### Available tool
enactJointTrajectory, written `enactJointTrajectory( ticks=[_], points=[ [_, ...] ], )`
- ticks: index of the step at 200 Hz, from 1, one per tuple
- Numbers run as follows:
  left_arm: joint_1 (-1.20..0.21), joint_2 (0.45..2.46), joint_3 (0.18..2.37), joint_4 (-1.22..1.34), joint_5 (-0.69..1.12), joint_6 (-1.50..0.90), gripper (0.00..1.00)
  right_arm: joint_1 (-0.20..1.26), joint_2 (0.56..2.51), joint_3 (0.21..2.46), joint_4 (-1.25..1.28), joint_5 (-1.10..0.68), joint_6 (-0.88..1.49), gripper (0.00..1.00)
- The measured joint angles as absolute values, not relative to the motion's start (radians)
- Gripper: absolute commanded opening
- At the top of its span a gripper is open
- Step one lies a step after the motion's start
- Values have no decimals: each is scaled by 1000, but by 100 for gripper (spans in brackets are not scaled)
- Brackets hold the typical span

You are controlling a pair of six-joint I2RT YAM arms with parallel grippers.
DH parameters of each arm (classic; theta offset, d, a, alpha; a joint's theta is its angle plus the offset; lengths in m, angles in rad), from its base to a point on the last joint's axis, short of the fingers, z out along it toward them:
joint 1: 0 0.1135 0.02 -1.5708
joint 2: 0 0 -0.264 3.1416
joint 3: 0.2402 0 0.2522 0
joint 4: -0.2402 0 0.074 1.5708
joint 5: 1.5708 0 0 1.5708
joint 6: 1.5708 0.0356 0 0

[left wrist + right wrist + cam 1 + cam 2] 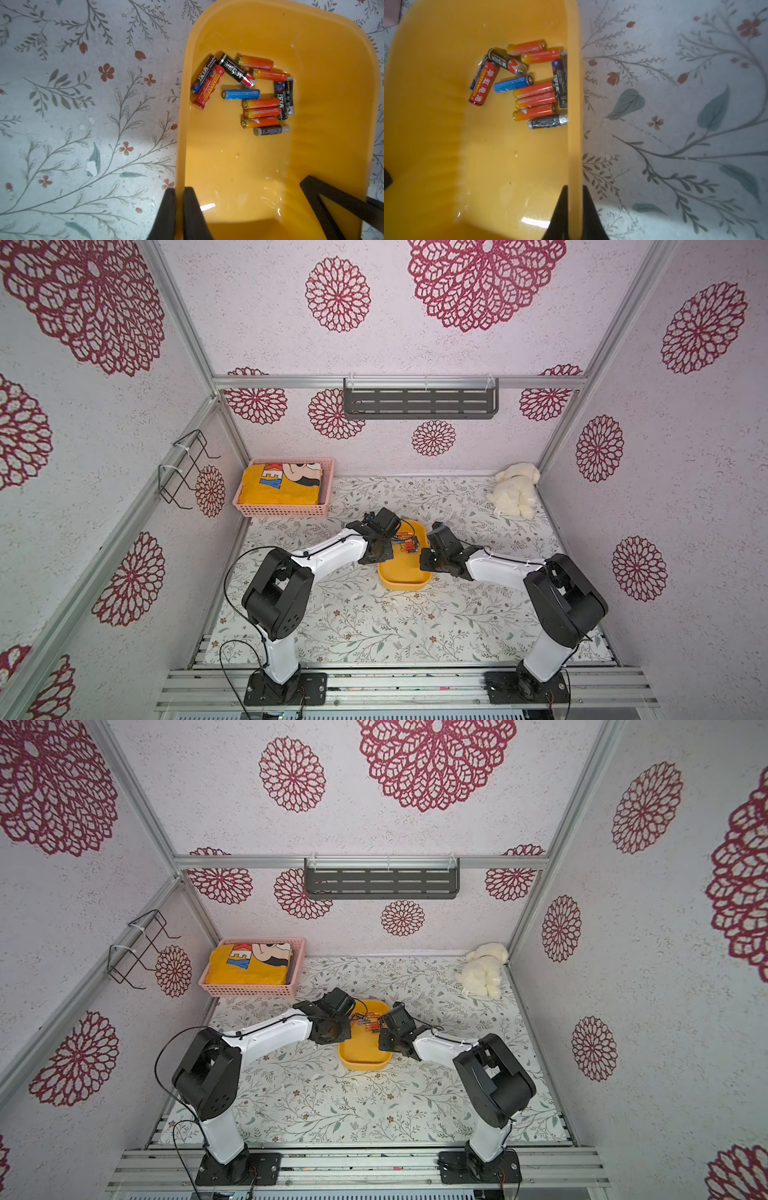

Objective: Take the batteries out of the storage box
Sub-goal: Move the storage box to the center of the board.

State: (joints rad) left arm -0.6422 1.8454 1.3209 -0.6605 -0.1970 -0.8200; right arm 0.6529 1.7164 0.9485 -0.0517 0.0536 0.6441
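Note:
The storage box is a shallow yellow-orange tray in the middle of the floral table, between both arms. Several batteries, orange, black, red and blue, lie loose on its floor toward the far end. My left gripper is shut on the box's left wall, one finger inside and one outside. My right gripper is shut on the right wall in the same way. In both top views the wrists hide the fingertips.
A pink lattice basket with a yellow cloth stands at the back left. A white plush toy lies at the back right corner. A dark shelf hangs on the back wall, and a wire rack on the left wall.

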Motion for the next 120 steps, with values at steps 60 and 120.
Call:
enactJointTrajectory(
  ticks=[60,120],
  points=[
    [-643,1873,1316,-660,-220,-817,17,667,1716,942,-50,48,667,27],
    [-643,1897,1309,-670,-228,-815,14,669,1716,942,-49,44,664,21]
  ],
)
